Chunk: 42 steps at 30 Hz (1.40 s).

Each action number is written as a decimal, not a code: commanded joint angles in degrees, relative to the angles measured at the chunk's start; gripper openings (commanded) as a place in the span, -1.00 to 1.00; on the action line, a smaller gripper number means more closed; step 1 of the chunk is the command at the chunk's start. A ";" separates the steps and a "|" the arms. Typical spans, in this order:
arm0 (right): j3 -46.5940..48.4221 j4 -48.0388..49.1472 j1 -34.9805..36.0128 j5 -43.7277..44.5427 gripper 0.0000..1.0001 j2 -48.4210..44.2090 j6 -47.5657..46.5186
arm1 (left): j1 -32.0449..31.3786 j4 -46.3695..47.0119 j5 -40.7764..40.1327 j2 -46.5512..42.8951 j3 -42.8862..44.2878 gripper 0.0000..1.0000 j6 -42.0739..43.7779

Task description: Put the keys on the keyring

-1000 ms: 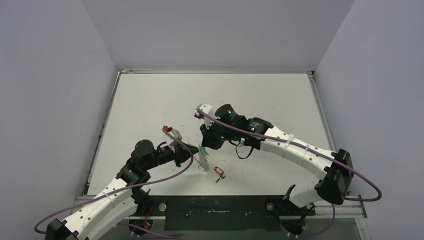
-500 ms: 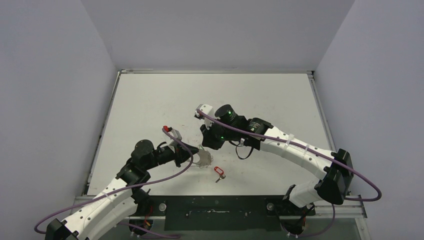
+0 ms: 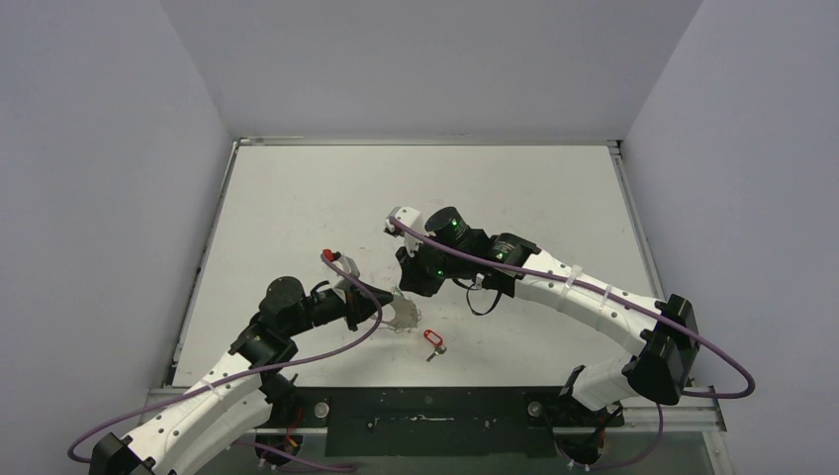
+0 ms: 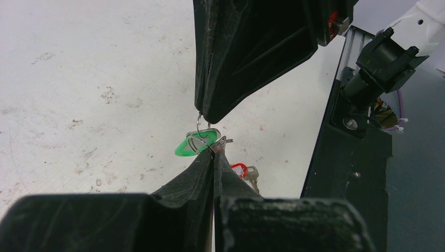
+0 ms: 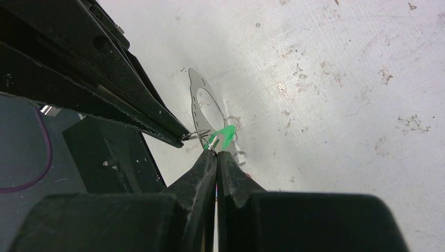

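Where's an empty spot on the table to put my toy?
The far half of the table, beyond the right gripper up to the back edge, is bare; so is the strip along the left edge. The front middle is crowded: the left gripper meets it at the keyring and green-tag key, with the red-tag key beside.

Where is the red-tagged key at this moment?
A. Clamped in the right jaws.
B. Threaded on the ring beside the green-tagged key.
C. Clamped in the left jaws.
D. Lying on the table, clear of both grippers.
D: the red-tagged key lies on the table, while the left gripper and right gripper pinch the keyring by the green-tagged key.
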 commanded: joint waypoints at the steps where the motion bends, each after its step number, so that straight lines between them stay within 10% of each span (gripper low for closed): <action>1: 1.19 1.02 0.50 -1.06 -1.00 0.41 -0.70 | -0.18 2.16 1.15 -0.48 2.14 -1.00 0.62; 24: 4.10 -1.84 0.50 -0.19 -0.99 3.89 -0.56 | -0.18 1.54 1.80 -0.82 2.31 -1.00 1.17; 35: 1.34 1.40 0.41 -0.19 -0.13 0.93 -0.44 | -0.18 1.32 1.55 -0.81 2.05 -1.00 1.63; 42: 1.50 1.57 0.39 0.57 -0.07 1.48 -0.20 | -0.17 0.25 1.05 -1.47 1.96 -1.00 2.74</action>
